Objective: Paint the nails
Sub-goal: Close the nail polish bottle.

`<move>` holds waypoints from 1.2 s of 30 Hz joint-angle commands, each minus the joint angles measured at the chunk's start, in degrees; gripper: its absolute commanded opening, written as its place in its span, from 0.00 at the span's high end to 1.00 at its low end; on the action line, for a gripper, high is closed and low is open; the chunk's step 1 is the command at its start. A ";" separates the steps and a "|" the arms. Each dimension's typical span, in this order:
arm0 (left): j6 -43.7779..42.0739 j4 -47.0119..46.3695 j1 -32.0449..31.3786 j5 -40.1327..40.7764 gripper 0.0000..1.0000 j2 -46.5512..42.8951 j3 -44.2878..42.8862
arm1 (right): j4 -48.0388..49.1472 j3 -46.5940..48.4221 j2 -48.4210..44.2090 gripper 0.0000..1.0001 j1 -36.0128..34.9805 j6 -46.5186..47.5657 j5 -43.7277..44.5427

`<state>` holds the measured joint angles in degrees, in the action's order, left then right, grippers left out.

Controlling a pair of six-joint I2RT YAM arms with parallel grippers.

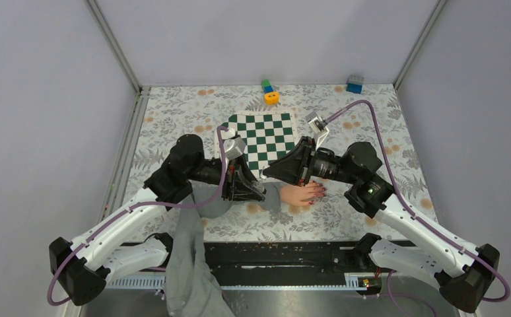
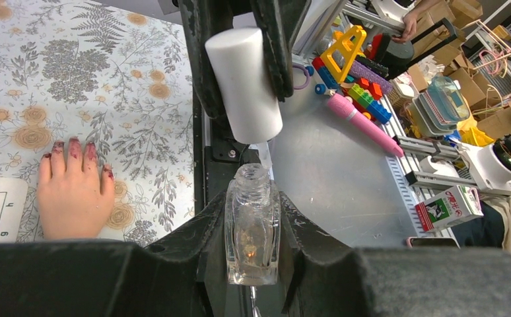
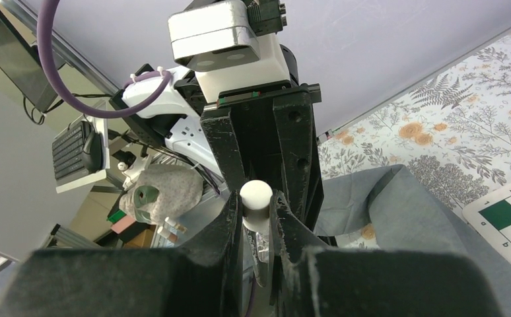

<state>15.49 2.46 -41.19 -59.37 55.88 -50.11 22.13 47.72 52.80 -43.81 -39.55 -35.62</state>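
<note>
The hand (image 1: 300, 194) lies before the chessboard (image 1: 264, 139).
I see it flat on the table (image 1: 173, 119), the cap (image 2: 243, 82) near the mouth of the bottle (image 2: 253, 231).

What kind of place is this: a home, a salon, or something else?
Probably a robotics lab or workshop, not a salon: the flower-patterned table sits inside plain grey partition walls, and beyond it lie brown cardboard boxes, colourful plastic toy bricks and a black computer keyboard.

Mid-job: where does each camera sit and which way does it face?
Top external: overhead from behind, looking down on table, left arm, right arm, hand.
Left wrist: looks along left jaws shut on the bottle, toward the cap.
Right wrist: looks along right jaws shut on the cap.
Both wrist views share the cap.
</note>
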 commanded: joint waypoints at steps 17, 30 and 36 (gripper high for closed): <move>-1.05 -3.65 -0.27 1.72 1.00 -2.73 0.53 | 1.00 0.89 0.33 1.00 -1.49 0.92 0.08; -1.33 -3.56 -0.21 3.01 1.00 -2.84 0.71 | 1.88 0.71 1.91 1.00 -2.48 1.19 0.19; -2.11 -3.16 -0.27 4.68 1.00 -3.27 0.83 | 1.94 0.62 2.22 1.00 -2.81 1.53 0.17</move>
<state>14.85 2.44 -41.25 -56.77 54.08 -49.65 21.87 47.72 54.92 -45.60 -39.22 -35.38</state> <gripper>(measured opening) 0.261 0.159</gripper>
